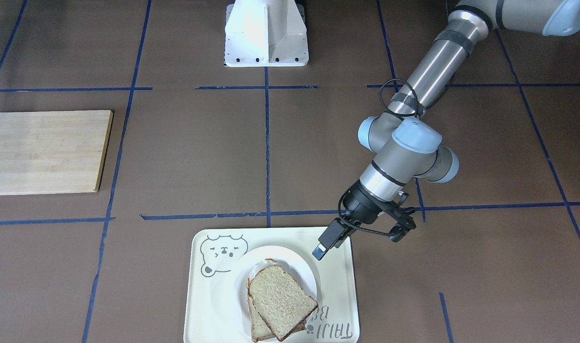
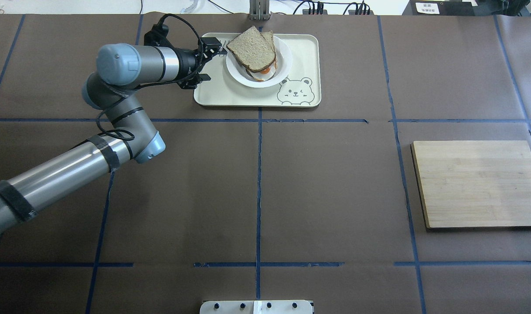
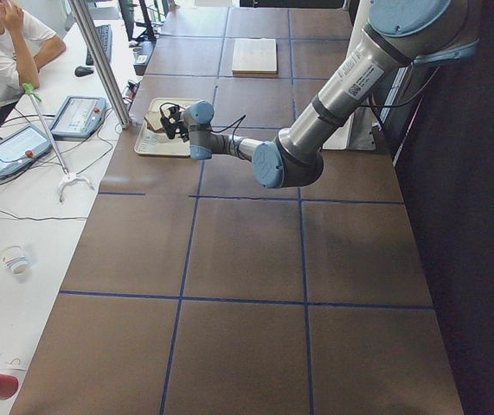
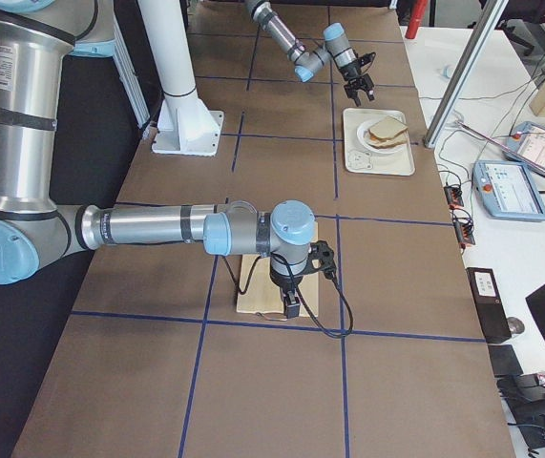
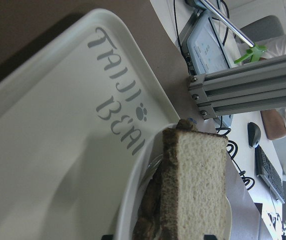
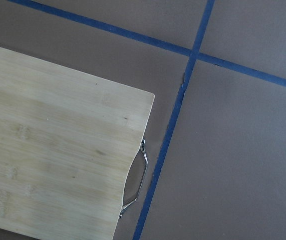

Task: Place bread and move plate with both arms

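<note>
The bread [image 1: 280, 297] lies as the top slice of a stack on the white plate [image 1: 290, 259], which stands on a cream bear tray [image 1: 340, 286]. The overhead view shows the bread [image 2: 251, 46], the plate [image 2: 283, 65] and an egg-like filling under the slice. My left gripper [image 1: 359, 243] is open and empty, just beside the plate over the tray's edge; it also shows in the overhead view [image 2: 213, 63]. The left wrist view looks along the tray [image 5: 57, 150] at the bread [image 5: 200, 185]. My right gripper [image 4: 291, 307] hovers over the wooden board; I cannot tell whether it is open or closed.
A wooden cutting board [image 2: 477, 183] with a metal handle [image 6: 137, 175] lies on the robot's right side of the table. The white pedestal [image 1: 266, 33] stands at the robot's edge. Blue tape lines cross the brown table.
</note>
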{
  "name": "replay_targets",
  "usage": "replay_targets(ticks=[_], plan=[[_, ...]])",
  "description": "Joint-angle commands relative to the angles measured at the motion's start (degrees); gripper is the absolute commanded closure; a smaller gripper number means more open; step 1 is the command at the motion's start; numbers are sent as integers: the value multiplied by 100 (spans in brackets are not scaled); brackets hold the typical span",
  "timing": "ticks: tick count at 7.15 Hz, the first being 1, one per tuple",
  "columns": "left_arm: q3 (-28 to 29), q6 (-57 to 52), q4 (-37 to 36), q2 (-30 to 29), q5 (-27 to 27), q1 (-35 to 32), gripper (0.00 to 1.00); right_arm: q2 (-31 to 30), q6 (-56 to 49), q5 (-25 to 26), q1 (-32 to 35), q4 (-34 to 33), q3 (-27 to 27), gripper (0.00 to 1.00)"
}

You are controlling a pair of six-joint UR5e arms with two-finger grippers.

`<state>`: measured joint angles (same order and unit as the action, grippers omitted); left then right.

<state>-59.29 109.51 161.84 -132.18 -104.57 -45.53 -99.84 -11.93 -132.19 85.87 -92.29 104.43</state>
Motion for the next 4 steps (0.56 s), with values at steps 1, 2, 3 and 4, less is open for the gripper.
replay_targets(ticks=[1, 2, 3, 4], plan=[[-2252, -1598, -1453, 1426, -807, -419, 0, 0, -2, 0, 0, 0, -1, 0], [-3176, -2905, -2332, 2076, -1132, -508, 0, 0, -2, 0, 0, 0, -10, 0], [-3820, -4336, -3063, 2726, -1362, -735, 0, 0, -2, 0, 0, 0, -10, 0], [-4244, -5777, -3653, 3437, -1634, -1164, 0, 0, -2, 9, 0, 0, -19, 0]])
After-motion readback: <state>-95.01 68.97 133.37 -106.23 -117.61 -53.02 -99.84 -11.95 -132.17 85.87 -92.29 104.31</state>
